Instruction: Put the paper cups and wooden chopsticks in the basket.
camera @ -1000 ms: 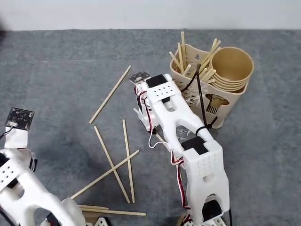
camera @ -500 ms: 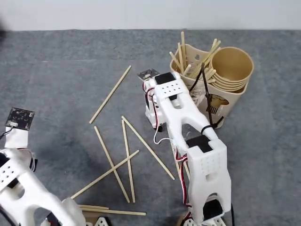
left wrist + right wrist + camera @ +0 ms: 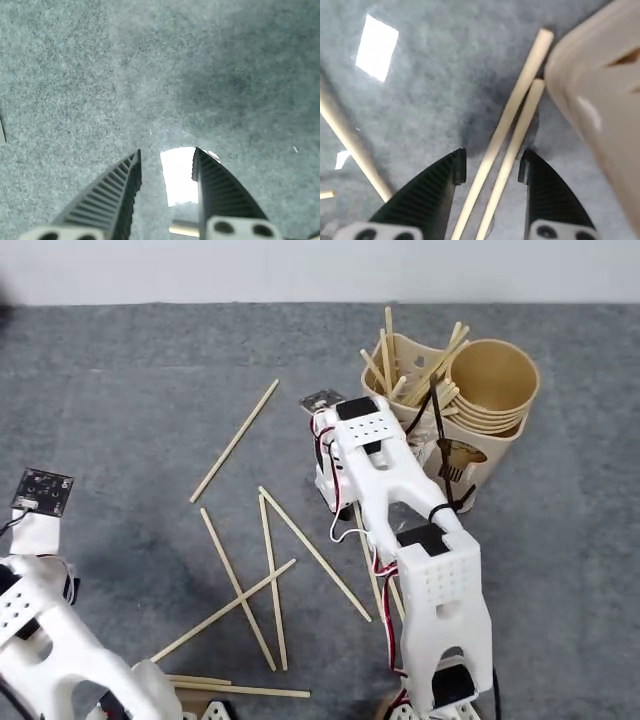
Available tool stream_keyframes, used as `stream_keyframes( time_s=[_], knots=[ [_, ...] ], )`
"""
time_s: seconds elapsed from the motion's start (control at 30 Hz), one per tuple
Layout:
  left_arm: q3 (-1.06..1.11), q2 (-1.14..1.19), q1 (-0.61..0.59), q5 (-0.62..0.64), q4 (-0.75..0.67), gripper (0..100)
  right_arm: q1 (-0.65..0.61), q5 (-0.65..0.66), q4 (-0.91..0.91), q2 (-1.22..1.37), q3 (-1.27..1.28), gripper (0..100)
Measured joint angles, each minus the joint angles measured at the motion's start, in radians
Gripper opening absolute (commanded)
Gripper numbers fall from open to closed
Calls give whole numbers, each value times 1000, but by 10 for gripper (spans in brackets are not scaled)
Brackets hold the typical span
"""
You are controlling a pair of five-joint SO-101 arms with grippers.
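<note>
Chopstick pickup in hand: right gripper, jaws released astride two chopsticks beside upper-right basket, likely needs closing; left gripper parted.

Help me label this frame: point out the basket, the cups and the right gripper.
basket (image 3: 492, 462), high view, side wall.
cups (image 3: 492, 378), high view, inside of top cup.
right gripper (image 3: 493, 155), right wrist view, midway between fingertips.

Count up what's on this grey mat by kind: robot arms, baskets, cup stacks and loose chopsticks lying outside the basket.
Robot arms: 2
Basket: 1
Paper cup stack: 1, inside the basket
Loose chopsticks: at least 9, two partly under an arm
Total: at least 13
</note>
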Motion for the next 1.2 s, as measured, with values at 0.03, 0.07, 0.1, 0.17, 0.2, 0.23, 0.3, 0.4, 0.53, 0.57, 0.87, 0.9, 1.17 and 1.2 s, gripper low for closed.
stream_keyframes(
  time_s=[0.03,0.07,0.1,0.17,0.2,0.23,0.3,0.4,0.53,0.57,0.87,0.9,1.17,1.2],
  knots=[
    [0,0,0,0,0,159,-2,0,0,9,-8,141],
    [0,0,0,0,0,159,-8,0,2,20,-20,110],
    [0,0,0,0,0,159,-11,0,2,26,-23,77],
    [0,0,0,0,0,159,-12,0,2,28,-25,20],
    [0,0,0,0,0,159,-11,0,2,28,-25,3],
    [0,0,0,0,0,159,-11,0,0,28,-25,10],
    [0,0,0,0,0,159,-29,0,0,29,-25,6],
    [0,0,0,0,-2,159,-60,0,0,29,-25,7],
    [0,0,0,0,-2,159,-95,0,2,21,-25,7],
    [0,0,0,0,-2,159,-103,0,3,5,-12,7],
    [0,0,0,0,-2,159,-173,3,147,-275,-3,7],
    [0,0,0,0,-2,159,-178,3,157,-322,-3,7],
    [0,0,0,0,-2,159,-178,3,149,-697,-3,8],
    [0,0,0,0,-2,159,-178,3,129,-743,-3,8]
  ],
)
